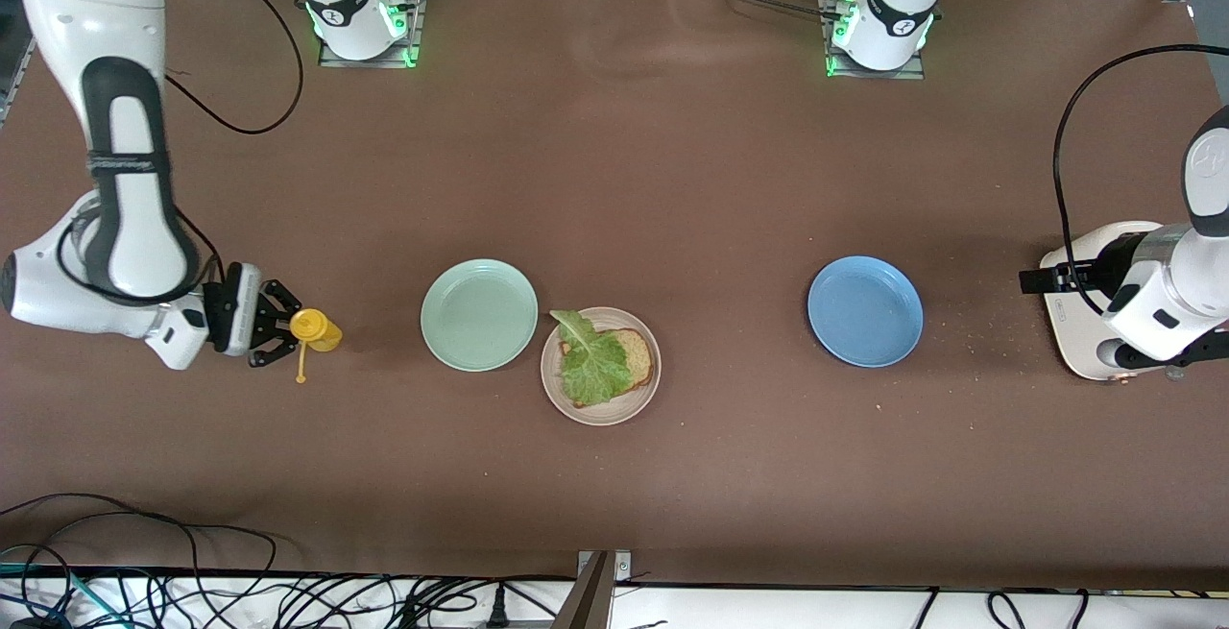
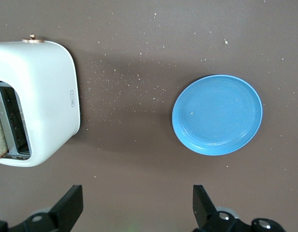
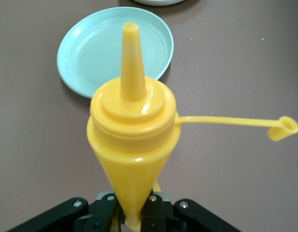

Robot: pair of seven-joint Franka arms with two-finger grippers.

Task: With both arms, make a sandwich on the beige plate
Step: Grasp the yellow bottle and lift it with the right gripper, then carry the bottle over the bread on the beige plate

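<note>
Beige plate (image 1: 555, 389) mid-table toward the front edge: 1 bread slice (image 1: 638, 359) under floppy lettuce (image 1: 593, 365). Right gripper (image 1: 278, 324) pinches mustard bottle (image 1: 315, 329). Left gripper (image 2: 136, 205) spread near toaster (image 2: 40, 92); the slice in it looks light and crumbly, so grip its edges softly.

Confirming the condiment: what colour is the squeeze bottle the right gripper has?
Yellow all over, cap included; the squeeze bottle shows best in the right wrist view.
</note>
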